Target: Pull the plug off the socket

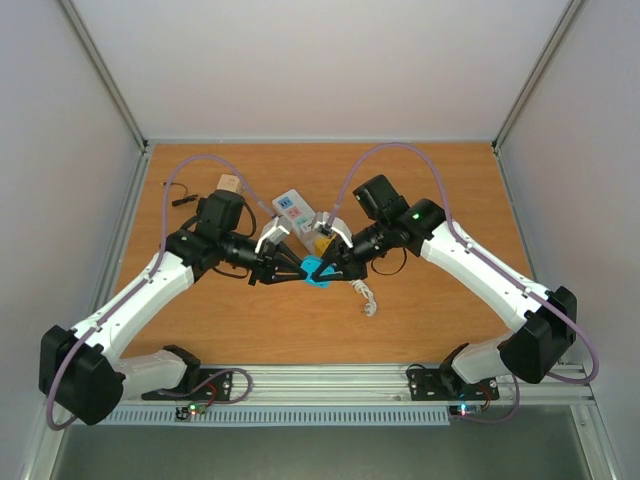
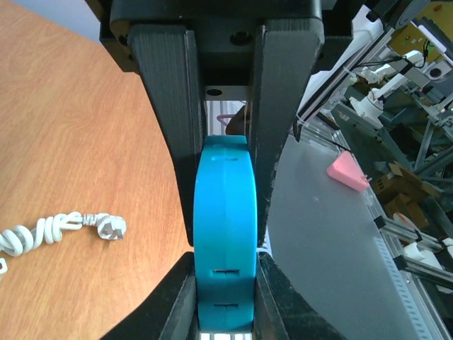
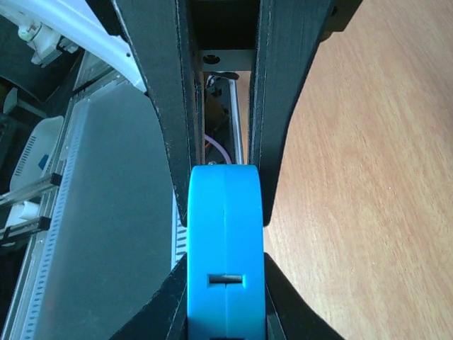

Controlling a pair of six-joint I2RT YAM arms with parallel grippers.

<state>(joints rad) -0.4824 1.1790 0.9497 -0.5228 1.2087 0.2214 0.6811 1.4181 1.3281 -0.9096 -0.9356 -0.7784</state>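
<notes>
A blue plastic plug body with narrow slots hangs well above the table centre, clamped from both sides. My left gripper is shut on its left end and my right gripper is shut on its right end. In the left wrist view the blue body fills the gap of my left gripper. In the right wrist view the body sits in my right gripper. The white power strip with blue and red outlets lies behind the grippers, apart from the blue body.
A yellow item lies by the strip under the right gripper. A coiled white cord with a metal-tipped end lies on the wood in front. A tan block and a black cable are at the back left.
</notes>
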